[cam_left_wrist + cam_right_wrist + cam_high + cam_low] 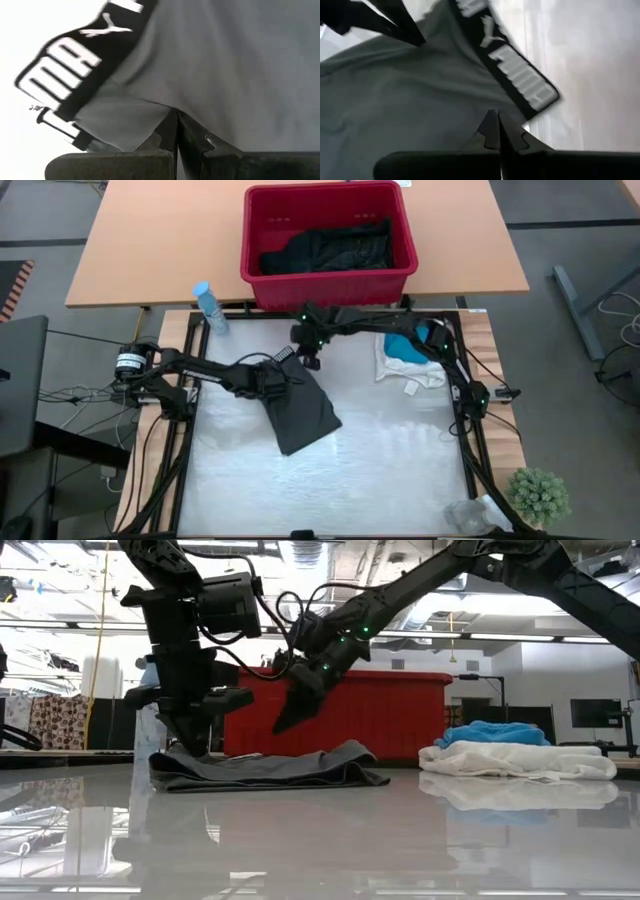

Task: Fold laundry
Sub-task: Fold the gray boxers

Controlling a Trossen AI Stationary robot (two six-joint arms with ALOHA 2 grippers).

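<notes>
Left edge: spray bottle (211,308) stands at the table's (390,470) back-left corner, apart from the cloth.
Left gripper (287,376): fingers pressed together, tips down at the grey garment's (300,413) upper corner; whether cloth is pinched cannot be told.
Grey garment: left of centre, lying flat and folded, black lettered waistband at its back edge.
Right gripper (311,361): fingers together, holding nothing, hanging just above the garment's back edge.
Open room: bare tabletop in front and to the right.
Back: red basket (330,280) with black clothes (330,250).
Right side: teal garment (408,346) on white garment (410,370).
</notes>
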